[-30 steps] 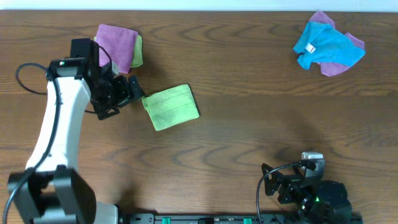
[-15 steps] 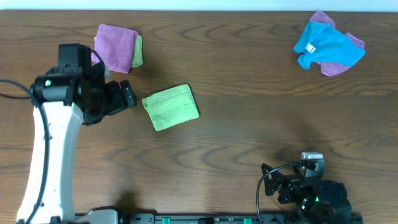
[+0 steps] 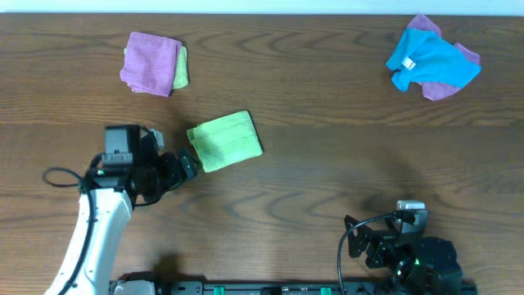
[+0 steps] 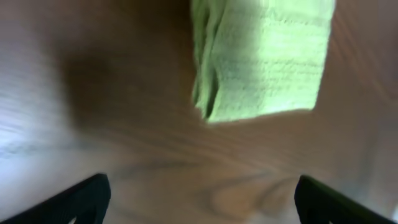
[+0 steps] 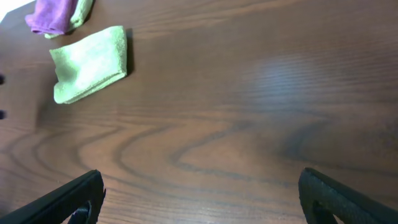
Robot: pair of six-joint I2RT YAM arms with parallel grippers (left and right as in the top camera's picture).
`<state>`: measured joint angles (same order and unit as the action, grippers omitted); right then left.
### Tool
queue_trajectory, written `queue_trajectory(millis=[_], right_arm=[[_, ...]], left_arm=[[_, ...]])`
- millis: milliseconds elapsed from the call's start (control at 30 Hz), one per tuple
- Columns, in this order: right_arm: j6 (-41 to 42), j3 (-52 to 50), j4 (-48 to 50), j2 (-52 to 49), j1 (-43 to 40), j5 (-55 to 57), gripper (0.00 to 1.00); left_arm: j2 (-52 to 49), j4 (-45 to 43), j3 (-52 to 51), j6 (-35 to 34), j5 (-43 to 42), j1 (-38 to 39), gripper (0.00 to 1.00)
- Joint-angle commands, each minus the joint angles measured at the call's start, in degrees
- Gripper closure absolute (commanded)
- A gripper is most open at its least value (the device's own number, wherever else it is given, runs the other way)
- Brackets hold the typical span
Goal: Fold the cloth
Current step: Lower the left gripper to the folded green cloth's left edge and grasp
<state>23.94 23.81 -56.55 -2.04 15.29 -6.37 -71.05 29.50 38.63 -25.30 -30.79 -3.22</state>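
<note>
Just beyond the left jaws, we are seeing the cloth (image 3: pixel 225 141) lying flat on the table (image 3: pixel 344 164) as a folded rectangle, near the tips but apart from them. The left arm (image 3: pixel 98 215) is stretching low over the table, its jaws spread wide and gripping nothing. The left wrist view is showing us soft, ribbed terry layers stacked along one cloth edge, detail the overhead is blurring. The right jaws are likewise spread and empty, well apart from the cloth.
</note>
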Motion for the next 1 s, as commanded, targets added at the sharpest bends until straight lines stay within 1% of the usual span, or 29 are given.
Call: queue_trajectory(millis=[0, 100, 133, 400, 667, 800, 967], right_arm=[[0.9, -0.3, -0.1, 0.5, -0.6, 0.5, 0.01], [0.9, -0.3, -0.1, 0.5, -0.6, 0.6, 0.01], [0.9, -0.3, -0.1, 0.5, -0.6, 0.5, 0.01], [0.9, -0.3, -0.1, 0.5, -0.6, 0.6, 0.01], [0.9, -0.3, -0.1, 0.5, -0.6, 0.6, 0.01], [0.9, -0.2, -0.1, 0.5, -0.6, 0.6, 0.01], [0.9, -0.3, -0.1, 0.5, -0.6, 0.5, 0.01]], left_arm=[[-0.8, -6.3, -4.6, -9.0, -5.3, -0.1, 0.01], [-2.6, -13.0, -7.8, -14.7, -5.3, -0.1, 0.00], [-3.5, -15.1, -8.6, -16.2, -5.3, 0.0, 0.06], [-11.0, -28.1, -9.4, -23.1, -5.0, 4.1, 0.07], [-17.4, -34.7, -9.4, -27.1, -4.5, 6.0, 0.08], [-19.9, -38.3, -9.4, -27.8, -4.6, 6.1, 0.08], [-22.4, -42.6, -9.4, -29.0, -3.5, 7.1, 0.13]])
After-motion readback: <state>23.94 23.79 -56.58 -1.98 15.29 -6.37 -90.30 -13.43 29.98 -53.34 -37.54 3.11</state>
